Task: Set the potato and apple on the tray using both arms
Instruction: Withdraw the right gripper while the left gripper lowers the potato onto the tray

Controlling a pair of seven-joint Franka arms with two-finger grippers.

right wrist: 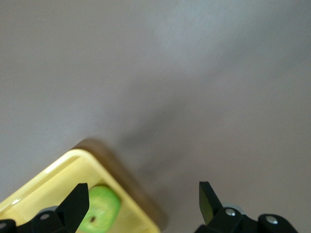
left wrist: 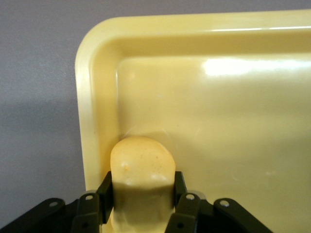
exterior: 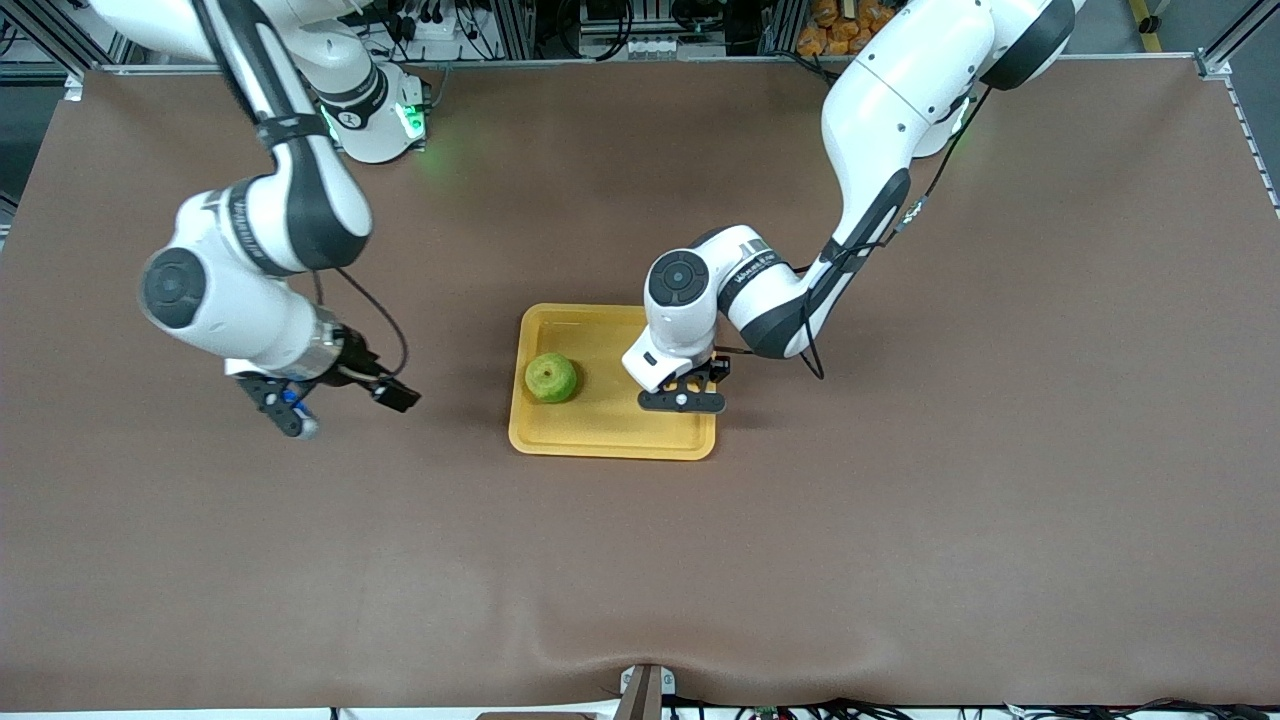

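Brown table mat point(exterior: 1000, 500), smooth w/ slight wrinkle at near edge. Orange objs point(exterior: 835, 25) on bench past table's top edge, type not discernible.

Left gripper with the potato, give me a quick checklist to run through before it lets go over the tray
1. The potato is held between the left gripper fingers: ok.
2. The potato is over the tray floor, inside the rim at the corner toward the left arm's end: ok.
3. The potato is low enough to touch the tray floor: cannot tell.
4. The apple already lies in the tray, apart from the drop spot: ok.
5. The right gripper is open, off the tray, over the bare table: ok.
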